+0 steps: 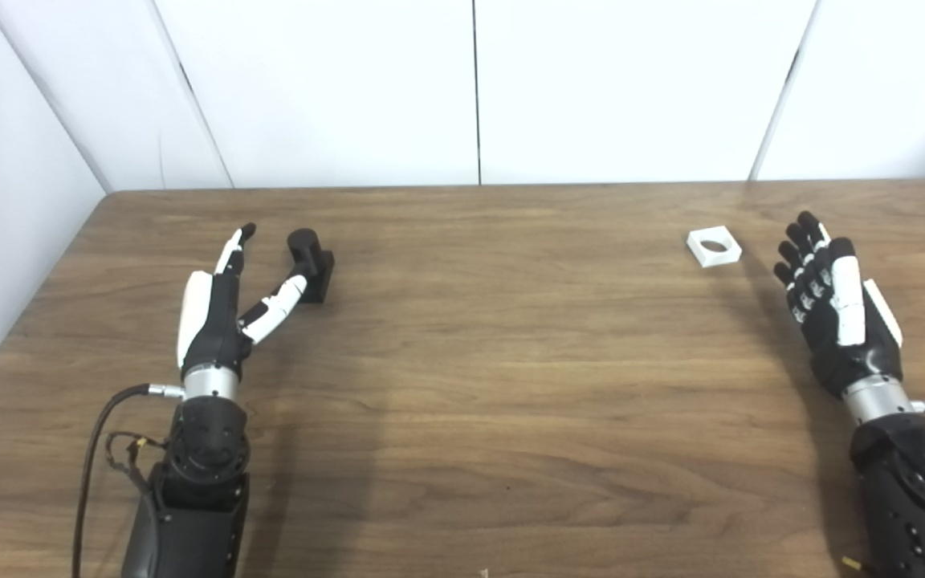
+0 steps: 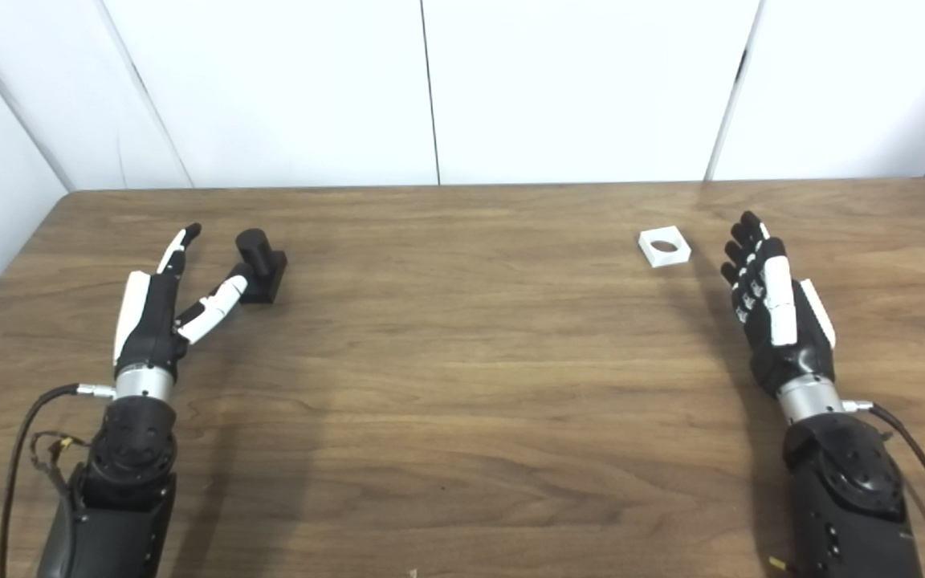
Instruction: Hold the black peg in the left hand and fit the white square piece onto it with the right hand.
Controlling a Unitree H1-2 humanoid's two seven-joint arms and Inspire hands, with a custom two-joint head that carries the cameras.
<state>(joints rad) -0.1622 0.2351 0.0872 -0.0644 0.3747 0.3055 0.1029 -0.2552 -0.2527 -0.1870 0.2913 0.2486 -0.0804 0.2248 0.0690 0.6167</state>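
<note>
Both hands spread, holding nothing: left hand (image 1: 218, 313) w/ thumb tip by upright black plastic peg on square base (image 1: 311, 265), right hand (image 1: 836, 309) near flat white square piece w/ round hole (image 1: 714, 246) on brown wooden table (image 1: 511, 361).

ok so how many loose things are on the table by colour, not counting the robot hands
black: 1, the black peg, on the table close by the open left hand
white: 1, the white square piece, lying beside the open right hand
total: 2
</note>
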